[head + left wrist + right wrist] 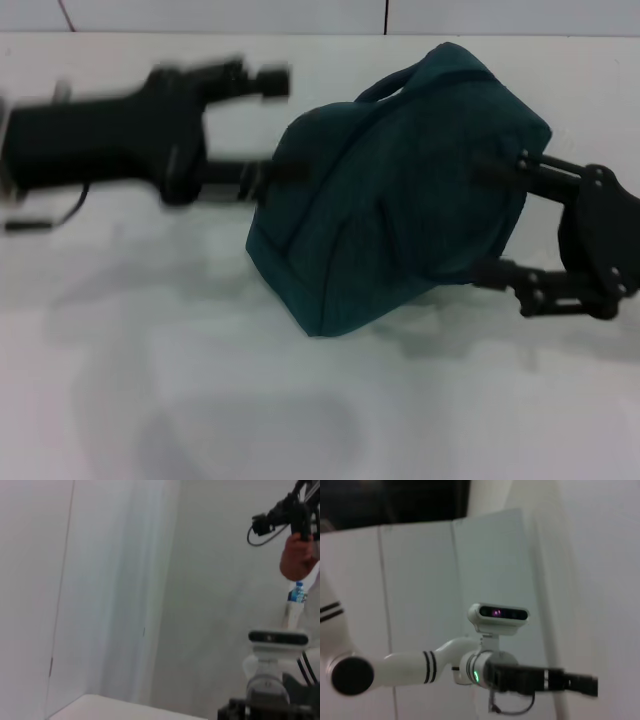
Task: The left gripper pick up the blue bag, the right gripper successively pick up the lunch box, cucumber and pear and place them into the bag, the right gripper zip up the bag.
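At the centre of the white table (120,400), seen from the head camera, sits the blue bag (400,190), slumped on its side with one loop handle arching toward twelve o'clock; its mouth does not show and it looks closed, so the lunch box, cucumber and pear, none of which is in sight, are judged to be already inside, or else simply out of view; the left gripper (285,125) lies at nine o'clock of the bag, its two fingers spread wide, the lower one over the bag's edge in this view, perhaps touching the fabric or perhaps clear of it, and the upper one free above it; it has hold of nothing that can be made out, and the blur makes the contact uncertain; the right gripper (485,220) reaches in from three o'clock, likewise spread wide, its upper finger in the air above the bag's flank and its lower finger near the base, bracketing the end of the bag without clamping it; judged from this, the two claws flank the bag, the right one hovering above it without touching it, either for a fresh grasp or after letting it go; the zipper pull cannot be seen, so whether the zip is drawn is unclear; the table is bare, smooth and white with soft shadows under the bag; behind it runs a pale panelled wall (300,15); the wrist views point away from the work, showing white walls and the robot's own other arm with its wrist camera (498,614)
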`<action>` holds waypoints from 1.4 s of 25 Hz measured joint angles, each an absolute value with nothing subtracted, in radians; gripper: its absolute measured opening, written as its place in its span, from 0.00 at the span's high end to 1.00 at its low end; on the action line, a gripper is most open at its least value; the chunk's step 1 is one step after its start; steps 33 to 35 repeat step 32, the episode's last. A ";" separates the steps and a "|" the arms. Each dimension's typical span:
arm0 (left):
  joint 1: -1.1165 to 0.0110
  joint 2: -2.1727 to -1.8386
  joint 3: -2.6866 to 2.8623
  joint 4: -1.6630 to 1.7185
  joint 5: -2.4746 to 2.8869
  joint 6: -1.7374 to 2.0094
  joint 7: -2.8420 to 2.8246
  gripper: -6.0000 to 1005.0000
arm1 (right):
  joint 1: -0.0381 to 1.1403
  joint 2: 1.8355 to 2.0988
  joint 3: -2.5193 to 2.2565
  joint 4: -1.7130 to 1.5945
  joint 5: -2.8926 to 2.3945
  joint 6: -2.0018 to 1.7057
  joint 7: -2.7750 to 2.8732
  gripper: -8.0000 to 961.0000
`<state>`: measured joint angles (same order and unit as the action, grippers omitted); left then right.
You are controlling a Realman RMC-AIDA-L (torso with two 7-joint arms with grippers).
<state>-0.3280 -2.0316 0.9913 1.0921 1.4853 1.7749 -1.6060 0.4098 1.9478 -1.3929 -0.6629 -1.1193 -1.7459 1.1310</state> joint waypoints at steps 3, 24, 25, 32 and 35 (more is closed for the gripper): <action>-0.292 -2.035 0.986 1.005 1.481 1.811 -1.472 0.12 | 0.397 1.939 -1.387 -0.703 -1.134 -1.763 1.145 0.09; -0.288 -2.036 0.978 0.850 1.518 1.858 -1.342 0.12 | 0.421 1.982 -1.379 -0.730 -1.262 -1.691 1.195 0.10; -0.288 -2.037 0.979 0.849 1.521 1.858 -1.342 0.12 | 0.421 1.982 -1.379 -0.730 -1.262 -1.691 1.196 0.10; -0.288 -2.046 0.974 0.848 1.537 1.859 -1.341 0.12 | 0.426 1.982 -1.378 -0.732 -1.263 -1.692 1.196 0.10; -0.288 -2.046 0.974 0.848 1.537 1.859 -1.341 0.12 | 0.426 1.982 -1.378 -0.732 -1.263 -1.692 1.196 0.10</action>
